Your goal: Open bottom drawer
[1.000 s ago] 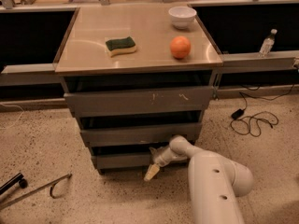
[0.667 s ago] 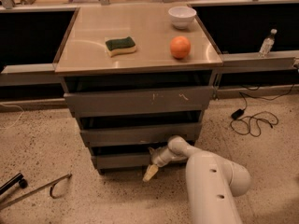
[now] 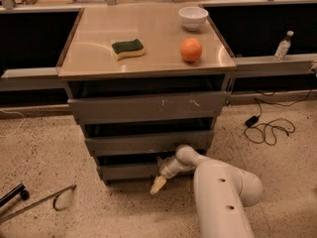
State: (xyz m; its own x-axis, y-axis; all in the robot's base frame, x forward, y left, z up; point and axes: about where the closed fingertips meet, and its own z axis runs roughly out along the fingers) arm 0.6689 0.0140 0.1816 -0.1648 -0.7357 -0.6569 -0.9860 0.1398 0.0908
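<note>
The bottom drawer [image 3: 126, 171] is the lowest of three grey metal fronts in the cabinet, plain and flat, just above the floor. It stands out only slightly from the cabinet. My white arm reaches in from the lower right. My gripper [image 3: 159, 184] hangs at the drawer's middle, its pale tip pointing down to the floor just in front of the drawer's lower edge. The middle drawer front [image 3: 148, 142] and the taller scratched top front [image 3: 148, 107] sit above it.
On the cabinet top lie a green and yellow sponge [image 3: 128, 48], an orange [image 3: 191, 50] and a white bowl [image 3: 193, 17]. A black cable [image 3: 267, 129] lies on the floor to the right, a metal rod [image 3: 37, 201] to the left. A bottle [image 3: 283, 45] stands on the right ledge.
</note>
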